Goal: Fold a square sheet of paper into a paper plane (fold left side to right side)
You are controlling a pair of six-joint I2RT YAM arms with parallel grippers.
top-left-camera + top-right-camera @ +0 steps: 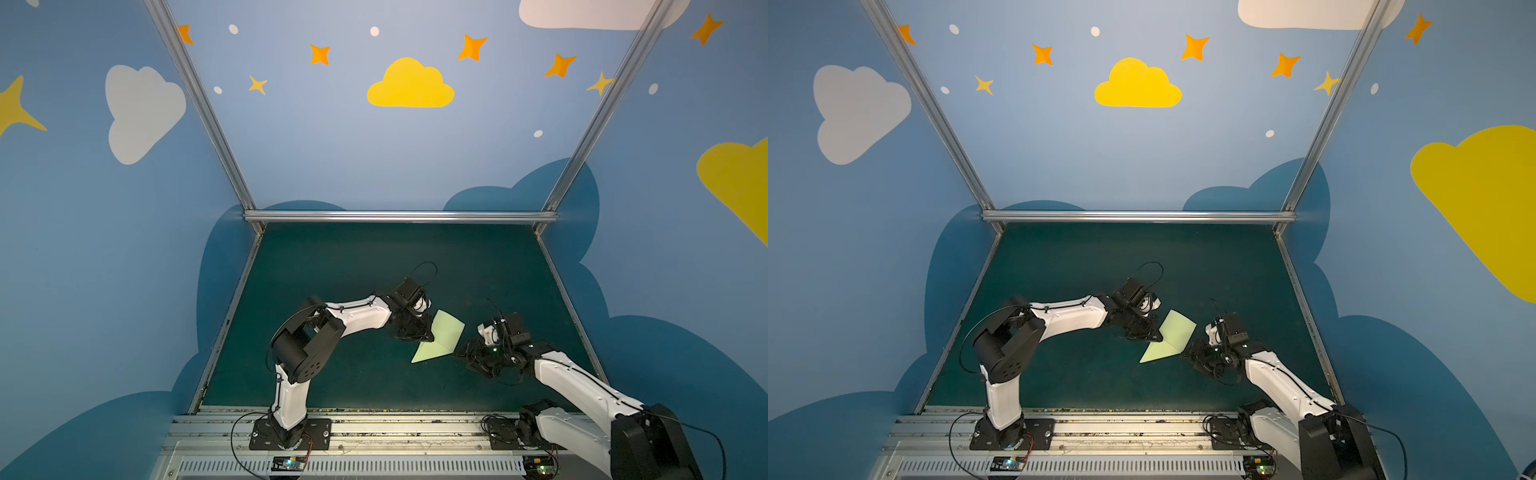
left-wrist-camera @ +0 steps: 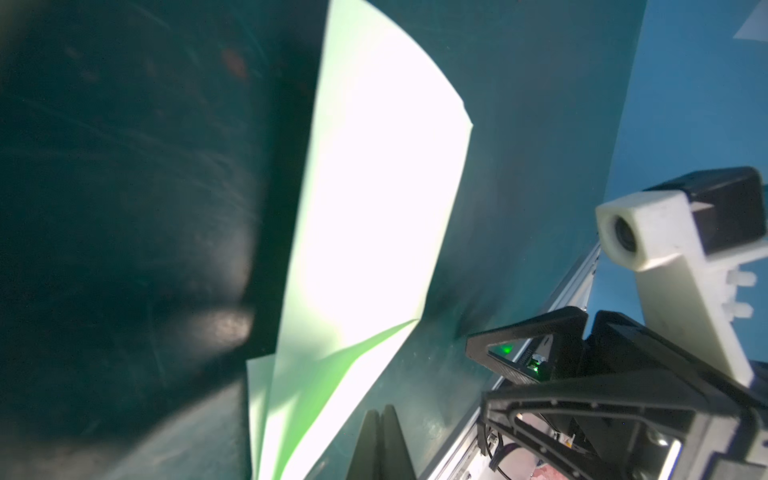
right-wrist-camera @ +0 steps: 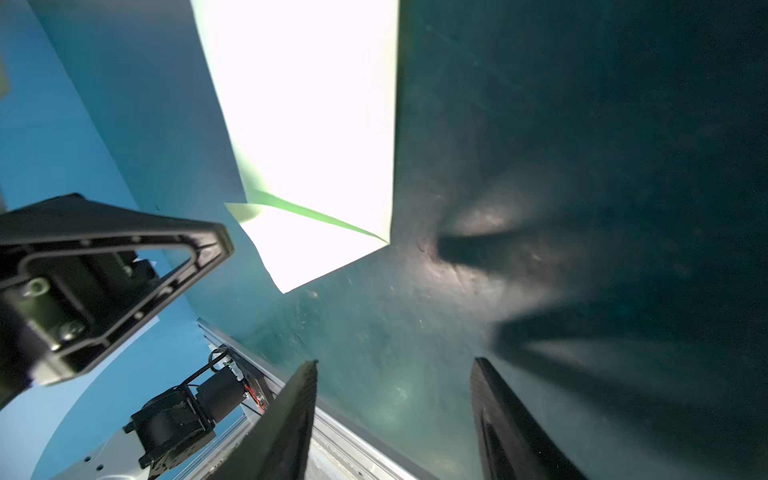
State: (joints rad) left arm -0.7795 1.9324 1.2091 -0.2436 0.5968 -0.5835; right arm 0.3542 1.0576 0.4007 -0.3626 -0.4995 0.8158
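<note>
The left gripper (image 2: 380,419) has its fingers pressed flat together, and its wrist view shows nothing between them. The paper plane (image 2: 374,187), at this stage only a pale green sheet with one crease, begins just beside those tips and runs away ahead of them. In a top view the left gripper (image 1: 424,332) touches the sheet's nearest edge, and one panel appears raised off the other along the crease. Just past the paper's far corner sits the right gripper (image 3: 395,361). Its fingers are spread, with only the dark green mat (image 3: 540,124) between them.

As I judge it, the risk lies at the closed tips. If they hold no paper, any push will shove the light sheet across the mat toward the right gripper instead of folding it, and that would skew the crease. The raised panel may also spring open if nothing pins it.
</note>
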